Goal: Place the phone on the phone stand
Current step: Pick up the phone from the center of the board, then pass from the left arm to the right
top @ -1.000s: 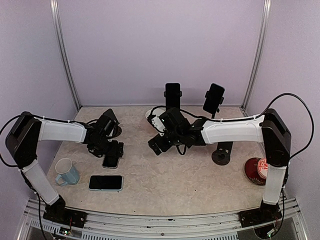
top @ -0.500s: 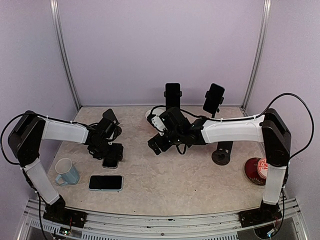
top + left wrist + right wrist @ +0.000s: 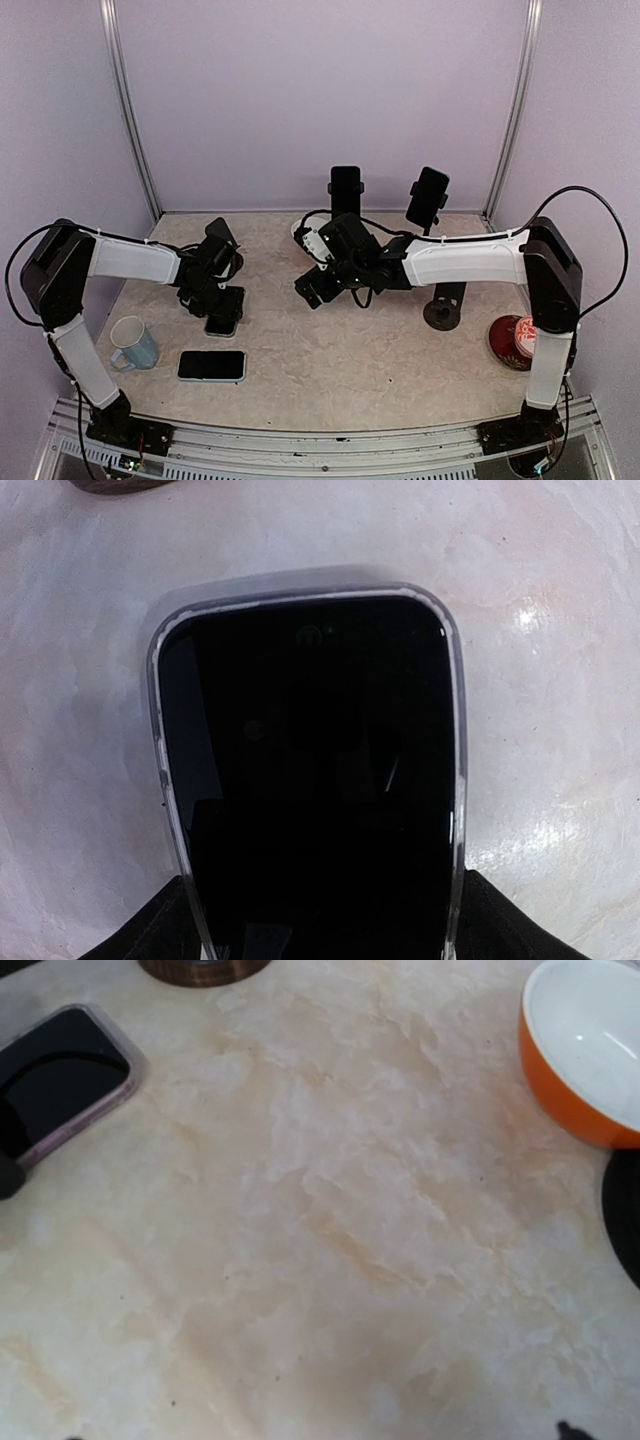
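Now, left tool [image 3: 222,314]: low over the worktop [image 3: 340,365], tips pointing down at the phone [image 3: 305,770].
Left tool's state: we see its dark fingers [image 3: 135,942] standing at either long edge of the phone, right against the clear case. The wrist view crops them, so we cannot tell whether they press the case or only flank it.
Phone: flat on the worktop, screen up and dark, directly under the left tool, its rounded end reaching out beyond the fingertips.
Phone stand [image 3: 221,238]: just beyond the left tool, past the phone's far end, its plate tilted. We catch the rim of its round base at the top of the left wrist view.
Right tool [image 3: 313,290]: spread wide, hovering above bare worktop well to the right of the left tool.
Bowl [image 3: 585,1045]: orange outside, white inside, ahead of the right tool at the upper right of its wrist view.
Second phone [image 3: 211,366]: flat, nearer the arm bases than the left tool and apart from it.
Mug [image 3: 131,343]: pale blue, near that second phone, on the side away from the right tool.
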### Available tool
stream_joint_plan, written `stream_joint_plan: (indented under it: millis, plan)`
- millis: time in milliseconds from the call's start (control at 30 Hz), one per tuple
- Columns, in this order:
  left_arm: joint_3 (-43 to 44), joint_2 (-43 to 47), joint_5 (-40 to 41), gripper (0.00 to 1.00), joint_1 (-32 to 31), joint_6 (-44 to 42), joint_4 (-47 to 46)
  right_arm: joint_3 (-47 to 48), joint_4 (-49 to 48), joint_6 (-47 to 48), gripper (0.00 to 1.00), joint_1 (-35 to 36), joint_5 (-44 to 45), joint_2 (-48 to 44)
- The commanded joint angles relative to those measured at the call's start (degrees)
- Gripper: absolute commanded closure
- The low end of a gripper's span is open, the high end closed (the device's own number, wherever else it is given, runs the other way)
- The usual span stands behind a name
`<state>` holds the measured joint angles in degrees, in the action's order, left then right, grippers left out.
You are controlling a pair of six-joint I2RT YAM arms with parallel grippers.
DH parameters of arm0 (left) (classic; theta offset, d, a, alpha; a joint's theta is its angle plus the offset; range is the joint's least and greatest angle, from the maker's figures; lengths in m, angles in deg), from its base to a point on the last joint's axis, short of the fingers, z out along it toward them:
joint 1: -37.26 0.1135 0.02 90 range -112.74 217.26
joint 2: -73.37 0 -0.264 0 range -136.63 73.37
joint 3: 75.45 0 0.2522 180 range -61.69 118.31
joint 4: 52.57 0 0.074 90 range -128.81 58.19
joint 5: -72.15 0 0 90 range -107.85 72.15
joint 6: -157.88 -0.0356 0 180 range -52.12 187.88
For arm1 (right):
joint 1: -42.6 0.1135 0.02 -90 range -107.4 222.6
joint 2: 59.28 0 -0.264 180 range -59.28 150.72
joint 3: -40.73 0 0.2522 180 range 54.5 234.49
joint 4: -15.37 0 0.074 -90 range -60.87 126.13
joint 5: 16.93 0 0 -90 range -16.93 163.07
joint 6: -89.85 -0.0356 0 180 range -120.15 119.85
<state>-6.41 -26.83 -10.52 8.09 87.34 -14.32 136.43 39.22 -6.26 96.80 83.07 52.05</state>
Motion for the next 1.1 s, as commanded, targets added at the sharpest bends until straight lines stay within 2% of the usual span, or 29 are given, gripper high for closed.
stream_joint_plan:
  millis: [0,100,133,300,433,633,767,1067]
  plan:
    - [-1.6,-3.9,-2.0,0.31,0.4,-0.2,1.9,-0.3,-1.4,-0.8,0.0,-0.4,-0.7,-0.7]
    - [-1.6,-3.8,-3.1,0.42,0.2,0.0,1.1,-0.2,-1.1,-1.2,0.0,-0.4,-1.3,-1.2]
    - [-1.6,-3.5,-3.4,0.43,0.1,0.0,0.8,-0.3,-1.0,-1.5,0.0,-0.6,-1.7,-1.5]
    - [-1.5,0.4,-2.9,0.45,-0.5,0.3,-0.9,0.3,-0.6,-4.7,0.0,-1.7,-5.7,-2.3]
    - [-1.6,6.1,-2.4,0.44,-1.8,0.5,-3.4,1.3,-1.4,-9.4,0.0,-3.5,-12.9,-2.9]
    - [-2.4,13.7,-2.5,0.44,-4.2,0.8,-7.3,-0.6,-11.0,-18.1,0.0,-5.4,-27.8,-3.5]
    - [-3.0,18.1,-0.7,0.44,-7.2,1.4,-8.6,0.7,-15.2,-23.8,0.0,-5.5,-34.6,-1.9]
    - [-4.4,26.9,4.7,0.45,-14.0,3.8,-11.2,4.8,-18.8,-31.2,0.01,-4.8,-39.9,1.8]
